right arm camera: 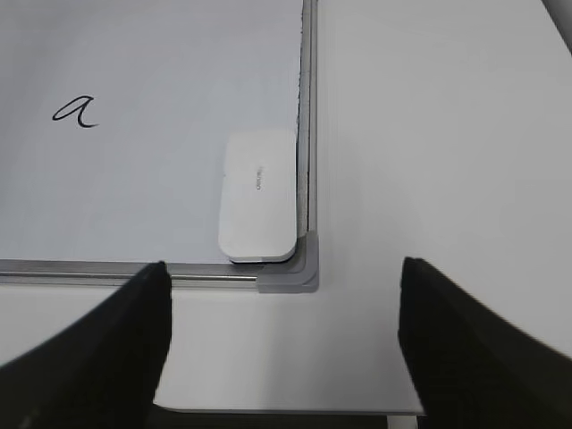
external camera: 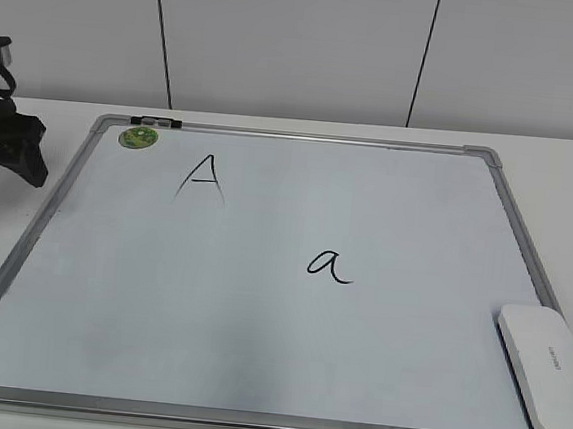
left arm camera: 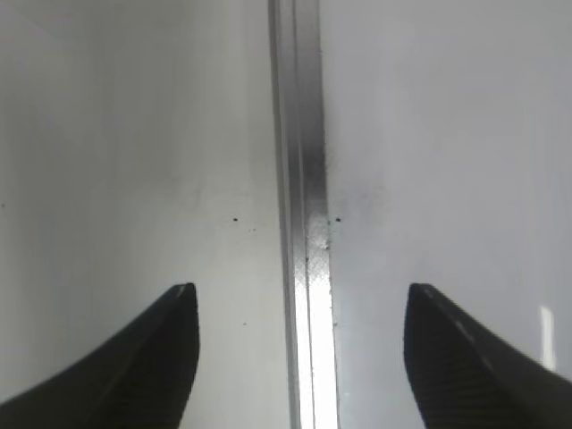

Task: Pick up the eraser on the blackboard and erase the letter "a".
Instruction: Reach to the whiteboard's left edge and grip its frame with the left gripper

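Your blackboard (external camera: 254, 352), a white dry-erase panel in a silver-grey frame, lies flat on the white desk (external camera: 552, 158). The eraser (external camera: 548, 370) rests in the board's near right corner, touching the right frame rail, lettered side up. The letter "a" (external camera: 329, 265) sits near the board's middle, well apart from the eraser; the capital "A" (external camera: 202, 178) stands farther back to the left, near a round green magnet (external camera: 139, 137) at the far left corner. Your right gripper (right arm camera: 284, 344) hangs above the desk just off that eraser corner, jaws spread wide and holding nothing. Your left gripper (left arm camera: 301, 344) straddles the board's left frame rail (left arm camera: 304, 214), likewise spread and empty.
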Motion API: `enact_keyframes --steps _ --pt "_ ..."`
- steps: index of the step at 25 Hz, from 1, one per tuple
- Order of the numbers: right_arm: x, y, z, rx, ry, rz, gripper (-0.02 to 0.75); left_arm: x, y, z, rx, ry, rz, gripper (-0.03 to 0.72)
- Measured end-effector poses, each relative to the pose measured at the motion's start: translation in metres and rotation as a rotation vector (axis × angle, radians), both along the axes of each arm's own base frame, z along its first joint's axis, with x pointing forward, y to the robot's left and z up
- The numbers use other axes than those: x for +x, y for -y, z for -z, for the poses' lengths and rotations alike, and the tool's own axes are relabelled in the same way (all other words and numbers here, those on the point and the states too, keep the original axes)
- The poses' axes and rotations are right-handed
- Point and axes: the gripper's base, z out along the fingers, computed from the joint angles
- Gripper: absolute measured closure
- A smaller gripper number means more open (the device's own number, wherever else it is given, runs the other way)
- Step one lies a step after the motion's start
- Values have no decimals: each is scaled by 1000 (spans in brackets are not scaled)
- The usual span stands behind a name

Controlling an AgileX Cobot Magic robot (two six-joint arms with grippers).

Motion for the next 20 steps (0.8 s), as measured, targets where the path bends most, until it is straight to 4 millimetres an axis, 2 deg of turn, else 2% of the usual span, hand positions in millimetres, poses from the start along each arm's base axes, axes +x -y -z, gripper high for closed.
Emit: enact_keyframes --steps 8,12,17,20 --pt "7 0 -1 3 -47 -1 152 12 1 30 -10 -71 24 215" --pt "8 0 -1 3 -49 -1 152 13 2 45 -16 -106 41 295" --pt "8 0 -1 3 -49 -1 151 13 1 50 -61 -117 49 332" --pt "8 0 -1 3 -52 -1 151 12 -7 51 -99 -127 45 340"
